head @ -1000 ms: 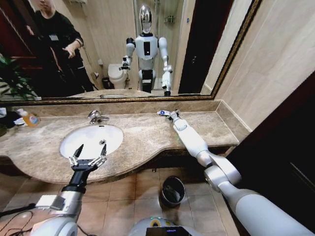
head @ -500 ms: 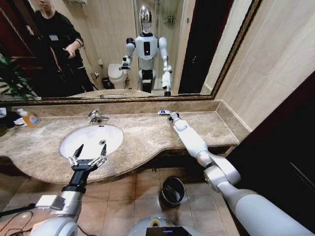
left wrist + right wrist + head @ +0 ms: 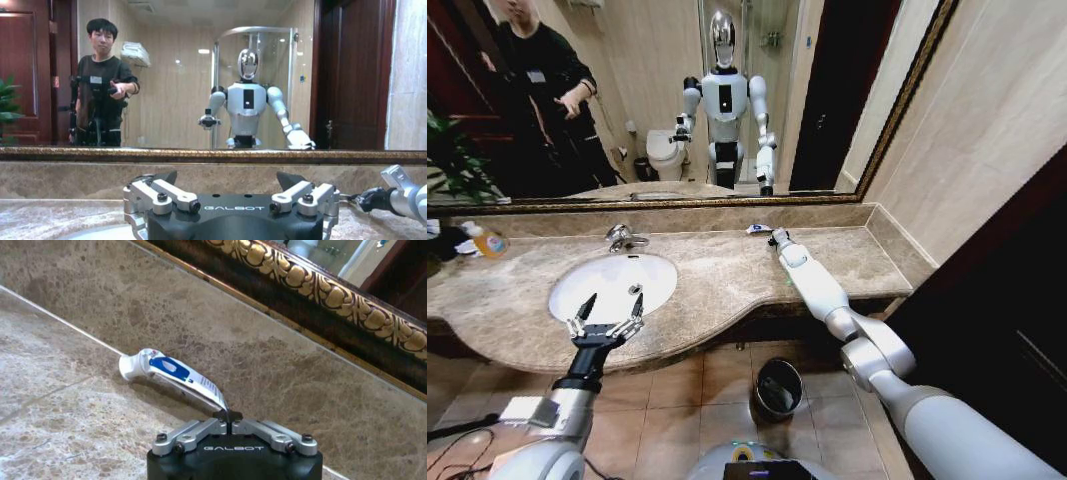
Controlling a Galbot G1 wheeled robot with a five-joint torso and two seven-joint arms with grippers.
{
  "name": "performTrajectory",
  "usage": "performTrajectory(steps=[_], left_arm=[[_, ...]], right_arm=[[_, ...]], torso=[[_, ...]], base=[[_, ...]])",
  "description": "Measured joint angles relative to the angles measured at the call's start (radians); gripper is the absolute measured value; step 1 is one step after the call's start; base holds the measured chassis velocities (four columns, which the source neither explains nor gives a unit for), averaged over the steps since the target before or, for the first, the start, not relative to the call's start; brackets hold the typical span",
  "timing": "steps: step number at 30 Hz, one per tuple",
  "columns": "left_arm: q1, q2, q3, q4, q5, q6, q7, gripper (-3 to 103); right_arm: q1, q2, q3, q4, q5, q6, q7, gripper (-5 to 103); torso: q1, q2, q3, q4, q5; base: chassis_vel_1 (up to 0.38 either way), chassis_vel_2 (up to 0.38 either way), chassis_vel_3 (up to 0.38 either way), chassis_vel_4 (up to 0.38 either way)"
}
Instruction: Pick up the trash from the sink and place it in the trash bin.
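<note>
Right claw [image 3: 229, 421] has its tips pinched together on the crimped tail of 1 white-and-blue tube [image 3: 170, 371], out at the back of the worktop [image 3: 717, 275] near the mirror, roughly 2 o'clock from the sink [image 3: 613, 283]. Best lifted straight up before swinging, since that thin-edge grip could slip. Bin [image 3: 778, 386] waits on the floor below. Left claw [image 3: 608, 312] hovers spread apart over the sink's near rim. Since 1 second ago the tube has barely moved.
</note>
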Motion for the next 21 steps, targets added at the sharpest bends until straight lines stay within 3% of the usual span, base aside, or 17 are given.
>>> performTrajectory(steps=[5,13,21], left_arm=[[0.0,0.0,0.0,0.0,0.0,0.0,0.0,100],[0.0,0.0,0.0,0.0,0.0,0.0,0.0,100],[0.0,0.0,0.0,0.0,0.0,0.0,0.0,100]], right_arm=[[-0.018,-0.019,-0.013,0.053,0.031,-0.006,0.011,0],[-0.11,-0.129,-0.09,0.302,0.218,-0.088,0.059,0],[-0.201,-0.218,-0.135,0.521,0.318,-0.14,0.094,0]], torso=[[0.0,0.0,0.0,0.0,0.0],[0.0,0.0,0.0,-0.0001,0.0001],[0.0,0.0,0.0,-0.0002,0.0001]], base=[[0.0,0.0,0.0,0.0],[0.0,0.0,0.0,0.0],[0.0,0.0,0.0,0.0]])
